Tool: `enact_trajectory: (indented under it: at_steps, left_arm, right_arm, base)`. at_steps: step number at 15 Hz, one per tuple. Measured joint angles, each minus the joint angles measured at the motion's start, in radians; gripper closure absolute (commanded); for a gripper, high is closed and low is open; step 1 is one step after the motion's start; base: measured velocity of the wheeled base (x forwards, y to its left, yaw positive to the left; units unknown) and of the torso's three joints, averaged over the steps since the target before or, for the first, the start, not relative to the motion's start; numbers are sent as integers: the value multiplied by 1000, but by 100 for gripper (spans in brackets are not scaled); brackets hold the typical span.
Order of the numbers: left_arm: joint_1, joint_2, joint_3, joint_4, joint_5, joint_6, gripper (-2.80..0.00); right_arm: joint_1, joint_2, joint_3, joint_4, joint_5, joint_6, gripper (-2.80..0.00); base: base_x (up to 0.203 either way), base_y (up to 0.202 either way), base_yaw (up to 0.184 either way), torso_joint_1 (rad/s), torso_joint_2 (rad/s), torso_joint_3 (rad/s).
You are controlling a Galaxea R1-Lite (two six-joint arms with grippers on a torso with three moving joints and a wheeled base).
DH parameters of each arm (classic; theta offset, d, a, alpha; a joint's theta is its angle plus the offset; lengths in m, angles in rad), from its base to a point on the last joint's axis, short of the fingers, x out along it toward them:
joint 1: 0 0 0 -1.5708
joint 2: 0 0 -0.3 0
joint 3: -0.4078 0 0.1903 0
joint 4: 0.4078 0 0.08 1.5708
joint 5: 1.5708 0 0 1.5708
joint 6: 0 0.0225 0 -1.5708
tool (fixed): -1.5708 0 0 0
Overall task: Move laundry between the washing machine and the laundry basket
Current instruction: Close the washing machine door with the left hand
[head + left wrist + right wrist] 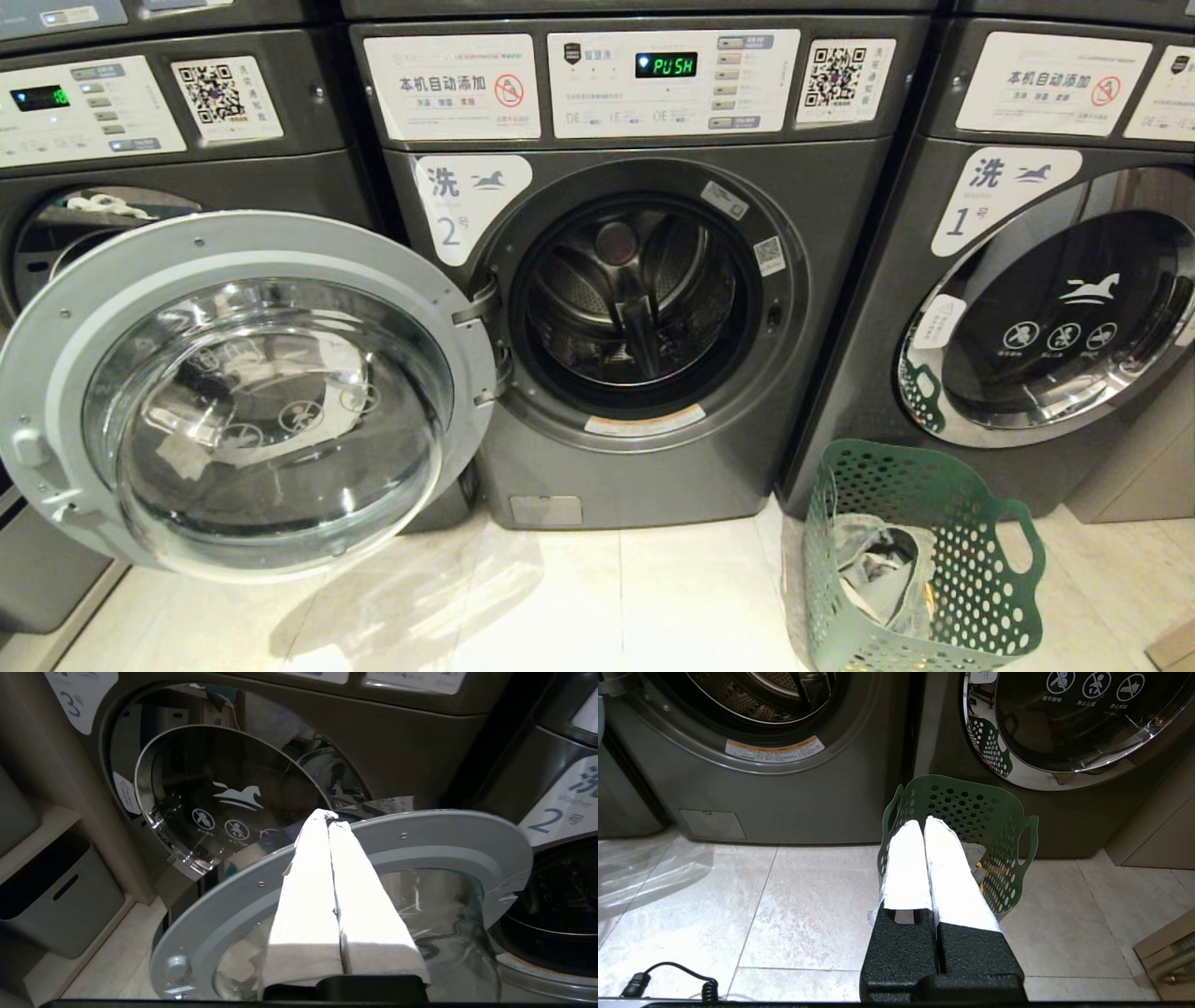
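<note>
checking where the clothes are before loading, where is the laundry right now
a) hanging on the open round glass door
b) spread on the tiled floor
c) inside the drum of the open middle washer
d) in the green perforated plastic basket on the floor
d: the crumpled grey laundry lies inside the green perforated plastic basket on the floor, while the drum of the open middle washer shows only bare metal.

Your left gripper (pixel 331 821) has two long fingers (pixel 308 896) wrapped in white tape on a black base. Your right gripper (pixel 923 823) matches: white taped fingers (pixel 952 877), textured black mounts.
</note>
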Motion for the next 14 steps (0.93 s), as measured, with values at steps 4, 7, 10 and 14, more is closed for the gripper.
enact_trajectory:
  at_steps: [4, 7, 10, 14]
  left_arm:
    - [165, 138, -100, -1, -278, -133, 0]
    - [210, 234, -173, 7, -372, -169, 0]
    - [217, 330, -222, 10, -406, -174, 0]
    - [218, 462, -332, 41, -429, -180, 0]
  right_arm:
    - [0, 0, 0, 0, 0, 2, 0]
    - [0, 0, 0, 0, -1, 10, 0]
    - [0, 0, 0, -1, -1, 23, 0]
    - [0, 0, 0, -2, -2, 39, 0]
  base:
    - [0, 0, 0, 0, 0, 0]
    - [0, 0, 0, 0, 0, 0]
    - [0, 0, 0, 0, 0, 0]
    - [0, 0, 0, 0, 0, 0]
